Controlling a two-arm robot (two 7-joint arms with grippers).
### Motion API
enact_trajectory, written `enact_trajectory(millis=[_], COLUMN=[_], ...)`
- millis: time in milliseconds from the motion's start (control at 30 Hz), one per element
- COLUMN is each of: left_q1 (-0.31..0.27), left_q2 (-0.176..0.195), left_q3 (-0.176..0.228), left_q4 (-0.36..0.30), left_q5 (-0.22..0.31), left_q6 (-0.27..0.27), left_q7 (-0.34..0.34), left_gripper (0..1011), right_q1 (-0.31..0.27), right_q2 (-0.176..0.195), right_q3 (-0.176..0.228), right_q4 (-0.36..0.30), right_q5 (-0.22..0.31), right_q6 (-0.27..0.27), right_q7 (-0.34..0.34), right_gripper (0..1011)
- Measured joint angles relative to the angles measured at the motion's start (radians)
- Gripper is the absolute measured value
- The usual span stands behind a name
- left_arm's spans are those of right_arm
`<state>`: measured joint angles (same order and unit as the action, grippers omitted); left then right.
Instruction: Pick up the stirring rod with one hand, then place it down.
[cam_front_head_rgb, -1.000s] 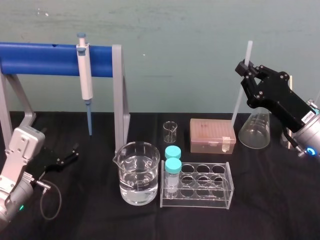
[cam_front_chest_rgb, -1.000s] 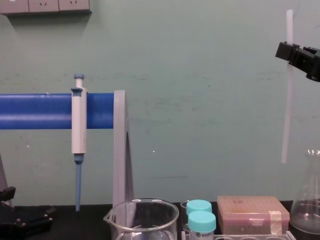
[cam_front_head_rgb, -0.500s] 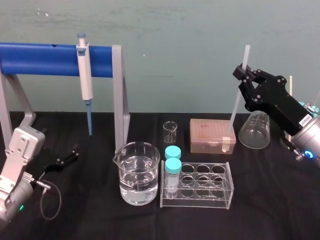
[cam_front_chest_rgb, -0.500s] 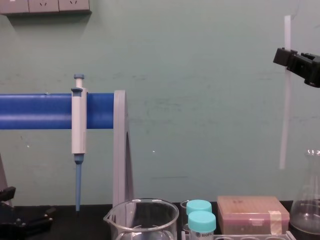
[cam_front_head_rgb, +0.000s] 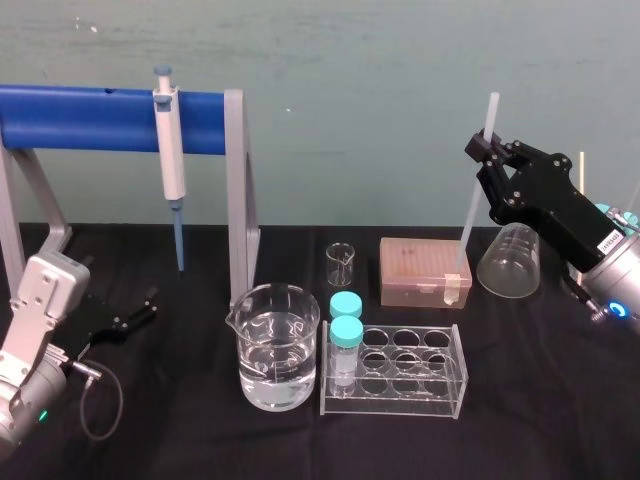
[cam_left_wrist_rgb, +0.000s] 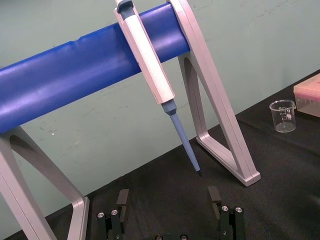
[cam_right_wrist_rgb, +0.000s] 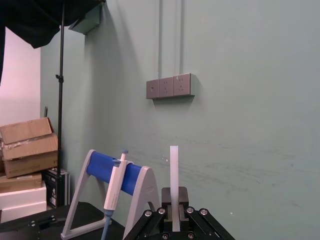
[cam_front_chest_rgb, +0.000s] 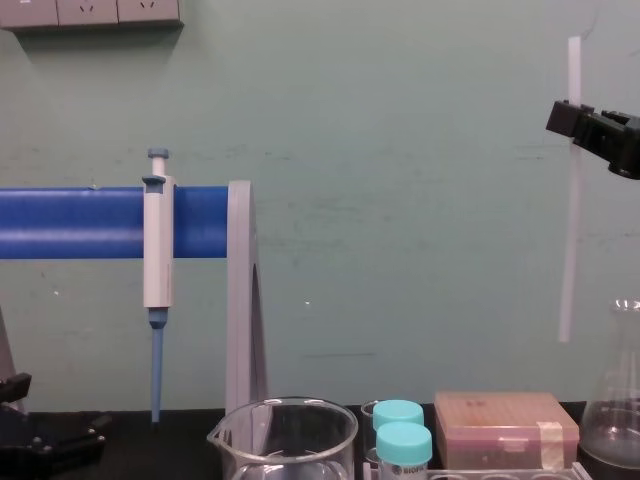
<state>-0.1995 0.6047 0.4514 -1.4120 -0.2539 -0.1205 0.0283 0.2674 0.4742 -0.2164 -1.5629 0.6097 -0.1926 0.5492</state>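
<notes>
Right gripper (cam_front_head_rgb: 487, 150), 2 o'clock, jaws clenched on the stirring rod (cam_front_head_rgb: 470, 215), has dipped slightly, suggesting placement beginning; left gripper (cam_front_head_rgb: 148, 305), 8 o'clock, parked, jaws released.

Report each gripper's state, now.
Left gripper: open, holding nothing.
Right gripper: shut on the stirring rod, which it holds near upright in the air.
</notes>
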Motion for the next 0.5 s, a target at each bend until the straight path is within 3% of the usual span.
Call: enact_trajectory(millis=[500], left_q1=[0.000], left_q2=[0.000], left_q3=[0.000], left_q4=[0.000], left_q5=[0.000], left_q6=[0.000], left_q7=[0.000], left_gripper=[1000], right_q1=[0.002], right_q2=[0.001], right_q3=[-0.005], right_q4=[0.004], right_q5=[0.001], right_q6=[-0.002], right_q7=[0.002], right_gripper=[72])
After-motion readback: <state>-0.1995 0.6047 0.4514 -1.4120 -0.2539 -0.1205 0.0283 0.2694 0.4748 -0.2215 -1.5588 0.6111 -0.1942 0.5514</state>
